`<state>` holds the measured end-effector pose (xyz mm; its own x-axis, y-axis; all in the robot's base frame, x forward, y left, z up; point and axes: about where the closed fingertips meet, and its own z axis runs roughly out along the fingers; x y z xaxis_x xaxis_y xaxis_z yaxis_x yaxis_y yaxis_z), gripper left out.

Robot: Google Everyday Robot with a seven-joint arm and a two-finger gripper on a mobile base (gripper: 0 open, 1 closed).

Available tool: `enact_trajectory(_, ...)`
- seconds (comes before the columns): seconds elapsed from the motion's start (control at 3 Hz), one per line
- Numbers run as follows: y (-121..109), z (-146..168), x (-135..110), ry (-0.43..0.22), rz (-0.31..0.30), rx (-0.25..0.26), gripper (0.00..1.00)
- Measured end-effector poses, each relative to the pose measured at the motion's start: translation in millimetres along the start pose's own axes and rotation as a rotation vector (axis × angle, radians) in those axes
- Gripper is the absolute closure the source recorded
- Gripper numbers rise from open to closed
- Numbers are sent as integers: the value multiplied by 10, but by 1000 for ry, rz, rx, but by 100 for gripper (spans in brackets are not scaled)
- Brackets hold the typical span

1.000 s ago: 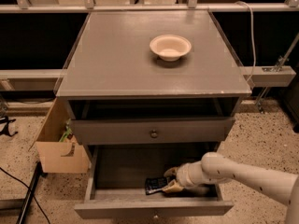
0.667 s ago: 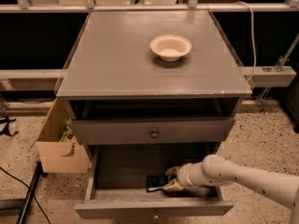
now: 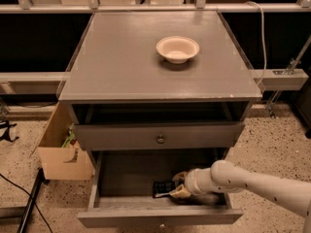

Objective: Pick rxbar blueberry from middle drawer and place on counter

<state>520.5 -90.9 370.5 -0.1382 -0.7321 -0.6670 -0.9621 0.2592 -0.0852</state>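
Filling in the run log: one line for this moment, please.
gripper: in middle drawer, at rxbar blueberry | bar: in drawer | counter: white bowl

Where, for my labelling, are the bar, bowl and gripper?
bar (image 3: 161, 188): camera view, middle of its dark wrapper.
bowl (image 3: 177, 57): camera view, its front wall.
gripper (image 3: 178, 188): camera view, its tip, inside the open drawer (image 3: 126, 176) beside the bar.

A bowl (image 3: 177, 48) sits on the desk (image 3: 121, 57), toward its back right. Beneath the upper drawer (image 3: 121, 137) the middle drawer (image 3: 127, 173) is pulled out; the rxbar blueberry (image 3: 161, 188) lies in it near the front, the gripper (image 3: 179, 187) just to its right. A cardboard box (image 3: 62, 160) stands left of both drawers.
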Motion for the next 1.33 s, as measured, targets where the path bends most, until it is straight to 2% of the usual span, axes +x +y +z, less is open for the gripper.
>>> enact_trajectory(0.33, -21, -82, -43, 10, 17, -27, 100)
enact_trajectory(0.67, -42, 94, 101, -8, 25, -50, 100)
enact_trajectory(1.0, -51, 118, 129, -15, 22, -53, 100)
enact_trajectory(1.33, -47, 143, 147, -21, 14, -59, 73)
